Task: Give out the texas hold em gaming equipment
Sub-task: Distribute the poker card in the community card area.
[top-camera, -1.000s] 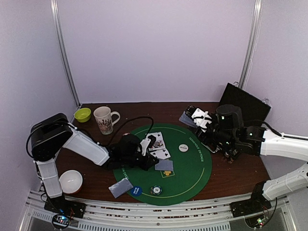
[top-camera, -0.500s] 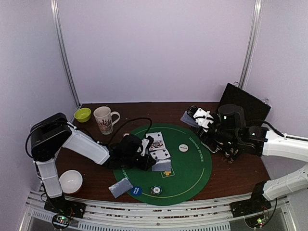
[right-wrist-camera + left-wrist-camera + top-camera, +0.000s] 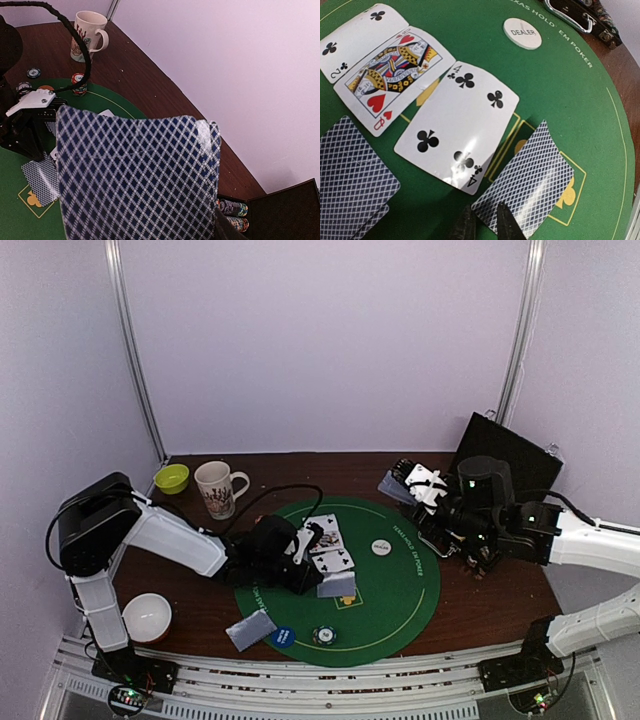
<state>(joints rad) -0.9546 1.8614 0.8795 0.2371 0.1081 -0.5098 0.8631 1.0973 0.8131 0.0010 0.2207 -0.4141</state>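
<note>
On the green mat (image 3: 400,600) three playing cards lie face up: the two of clubs (image 3: 355,37), the queen of hearts (image 3: 392,75) and the four of clubs (image 3: 457,125). A face-down card (image 3: 532,177) lies flat on the mat's printed box. My left gripper (image 3: 482,225) sits at its near corner, jaws slightly apart, one fingertip over the card's edge. A white dealer button (image 3: 381,547) is mid-mat, with a blue button (image 3: 282,636) and a poker chip (image 3: 322,635) near the front. My right gripper (image 3: 410,485) is shut on the deck (image 3: 135,180), which fills its view.
A patterned mug (image 3: 214,488) and green bowl (image 3: 172,478) stand at the back left, a white bowl (image 3: 147,616) front left. Face-down cards (image 3: 250,629) lie off the mat's front left edge. An open black case (image 3: 510,465) with chip stacks (image 3: 232,212) is at the right.
My left gripper's jaws have parted a little from shut, and the face-down card has settled slightly nearer on the mat. The right arm with the deck has barely shifted.
</note>
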